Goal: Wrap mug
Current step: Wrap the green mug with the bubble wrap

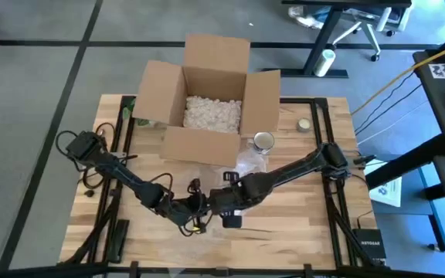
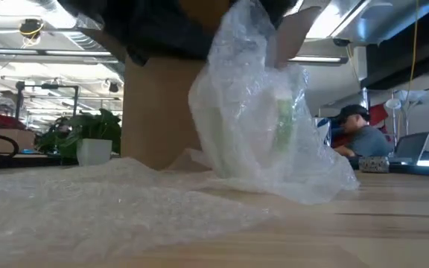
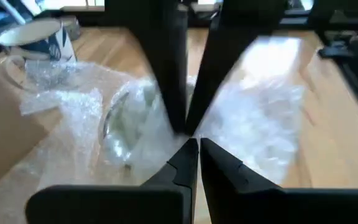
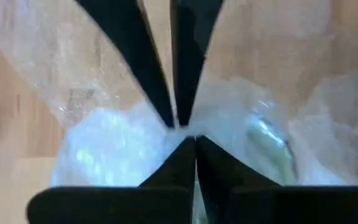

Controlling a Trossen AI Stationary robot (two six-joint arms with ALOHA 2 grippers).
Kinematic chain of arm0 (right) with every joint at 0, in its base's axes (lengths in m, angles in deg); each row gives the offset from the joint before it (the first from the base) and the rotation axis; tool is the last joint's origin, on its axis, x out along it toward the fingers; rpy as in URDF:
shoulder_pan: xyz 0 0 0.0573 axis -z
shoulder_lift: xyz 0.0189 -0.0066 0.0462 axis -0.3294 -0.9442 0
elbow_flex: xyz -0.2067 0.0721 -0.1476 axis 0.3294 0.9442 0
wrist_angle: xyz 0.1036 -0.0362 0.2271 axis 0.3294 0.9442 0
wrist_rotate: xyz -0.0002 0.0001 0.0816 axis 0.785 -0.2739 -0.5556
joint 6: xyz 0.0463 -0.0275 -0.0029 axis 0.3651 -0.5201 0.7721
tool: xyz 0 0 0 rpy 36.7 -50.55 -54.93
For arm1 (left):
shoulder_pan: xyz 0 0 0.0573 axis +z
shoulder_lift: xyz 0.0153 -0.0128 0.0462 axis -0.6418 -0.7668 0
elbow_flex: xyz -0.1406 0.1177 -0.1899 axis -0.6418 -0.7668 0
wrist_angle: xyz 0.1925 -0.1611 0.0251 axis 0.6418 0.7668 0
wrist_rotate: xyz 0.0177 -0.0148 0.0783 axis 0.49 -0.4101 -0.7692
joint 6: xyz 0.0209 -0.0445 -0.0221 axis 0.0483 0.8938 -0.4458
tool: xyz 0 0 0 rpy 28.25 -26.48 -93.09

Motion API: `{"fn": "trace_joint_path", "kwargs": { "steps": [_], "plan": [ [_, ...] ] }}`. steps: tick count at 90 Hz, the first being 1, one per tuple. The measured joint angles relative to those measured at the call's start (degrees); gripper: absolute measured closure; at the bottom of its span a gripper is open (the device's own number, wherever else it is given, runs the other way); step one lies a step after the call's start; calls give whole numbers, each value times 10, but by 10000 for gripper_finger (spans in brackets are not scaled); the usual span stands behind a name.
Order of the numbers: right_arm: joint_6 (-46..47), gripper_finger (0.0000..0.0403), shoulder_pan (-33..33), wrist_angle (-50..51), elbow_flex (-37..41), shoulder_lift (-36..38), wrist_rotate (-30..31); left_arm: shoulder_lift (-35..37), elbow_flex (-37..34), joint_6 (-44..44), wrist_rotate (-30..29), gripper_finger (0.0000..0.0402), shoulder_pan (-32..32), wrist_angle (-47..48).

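— What do the arms look like from above?
— Both are dark, nearly black, built of slim straight links with thicker blocky joints. Thin black cables loop beside the left arm (image 1: 107,162), and a small yellow-orange spot shows near its far end.
— And the right arm (image 1: 300,166)?
— Same dark finish, with a chunky joint housing.
— The fingers?
— Flat, matte black blades tapering to narrow tips, on the left gripper (image 3: 191,140) and the right gripper (image 4: 182,134) alike.
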Motion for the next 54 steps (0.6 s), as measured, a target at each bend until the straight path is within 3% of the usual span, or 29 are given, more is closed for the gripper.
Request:
{"fn": "trace_joint_path", "kwargs": {
  "steps": [27,54],
  "plan": [
    [41,403,-10,45,0,56,6,0,0,6,23,402,14,1],
    [115,403,-62,138,0,120,26,0,0,-10,45,402,37,-33]
  ]
}}
